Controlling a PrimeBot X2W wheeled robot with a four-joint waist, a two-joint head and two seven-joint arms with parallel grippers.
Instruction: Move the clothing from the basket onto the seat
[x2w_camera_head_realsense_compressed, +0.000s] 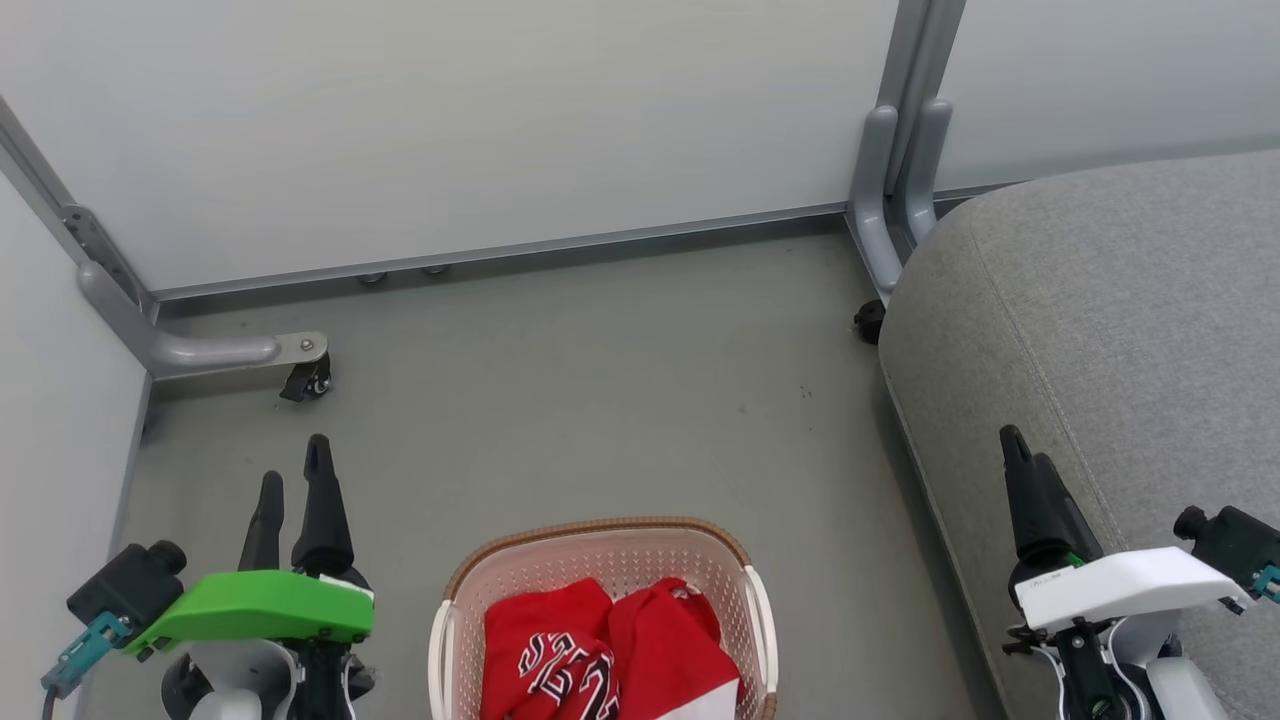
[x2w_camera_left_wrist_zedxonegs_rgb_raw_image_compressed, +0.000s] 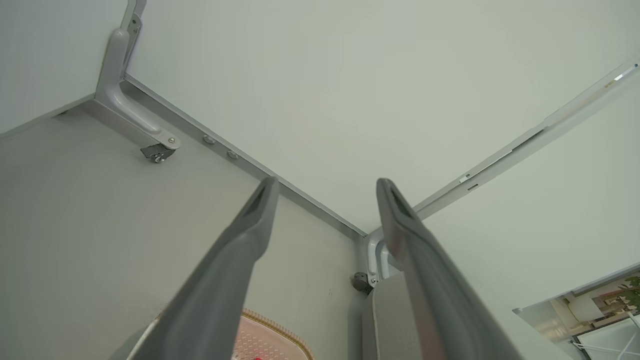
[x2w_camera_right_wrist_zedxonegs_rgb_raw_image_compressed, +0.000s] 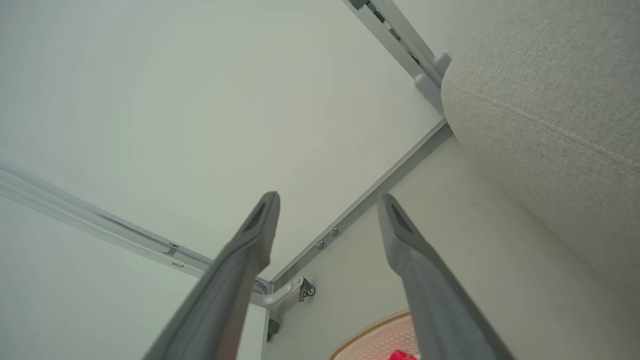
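While the left gripper (x2w_camera_head_realsense_compressed: 294, 462) hangs wide open and empty at lower left, crumpled red sports clothing (x2w_camera_head_realsense_compressed: 600, 650) lies inside the cream perforated plastic basket (x2w_camera_head_realsense_compressed: 600, 525) at centre, and the right gripper (x2w_camera_head_realsense_compressed: 1028, 448), fingers equally spread, hovers by the large grey fabric seat (x2w_camera_head_realsense_compressed: 1100, 300).

Floor (x2w_camera_head_realsense_compressed: 600, 400): plain grey, a few faint dark specks near the middle. Pale partition panels (x2w_camera_head_realsense_compressed: 450, 120) close the far side and the left, with a metal rail (x2w_camera_head_realsense_compressed: 560, 245) along the bottom of the far one. Two small studs (x2w_camera_head_realsense_compressed: 400, 273) sit under the rail.

Far left: curved grey foot (x2w_camera_head_realsense_compressed: 215, 350) on the floor, black caster (x2w_camera_head_realsense_compressed: 305, 380) at its end.

Far right: upright post (x2w_camera_head_realsense_compressed: 925, 50) with two curved feet, and a second caster (x2w_camera_head_realsense_compressed: 868, 320) at its base.
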